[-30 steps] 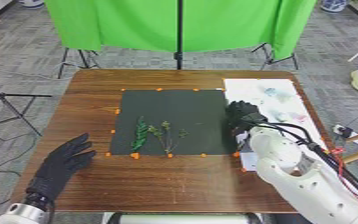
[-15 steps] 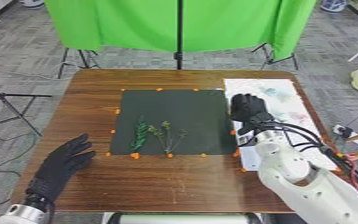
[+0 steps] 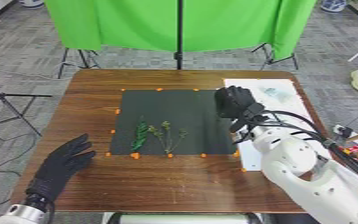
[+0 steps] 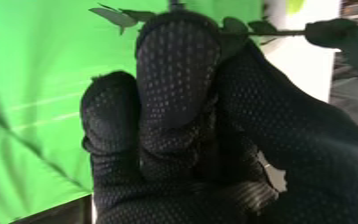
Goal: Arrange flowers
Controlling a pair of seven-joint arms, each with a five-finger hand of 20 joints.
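In the head view, my right hand in black fabric glove [image 3: 235,102] hid a part of the dark square mat [image 3: 180,105]. The flower heads of the thin green stems [image 3: 168,142] were too small for me to tell. In the right wrist view, my fingertips [image 4: 180,42] hid the middle of the leafy green branch [image 4: 286,33], and the view's edge cut its leaves.

Open way over far black mat [image 3: 171,106] — sprigs [image 3: 141,136] nearer, right hand [image 3: 235,103] at right edge

Smooth wooden table [image 3: 167,192], matt mat [image 3: 174,107]
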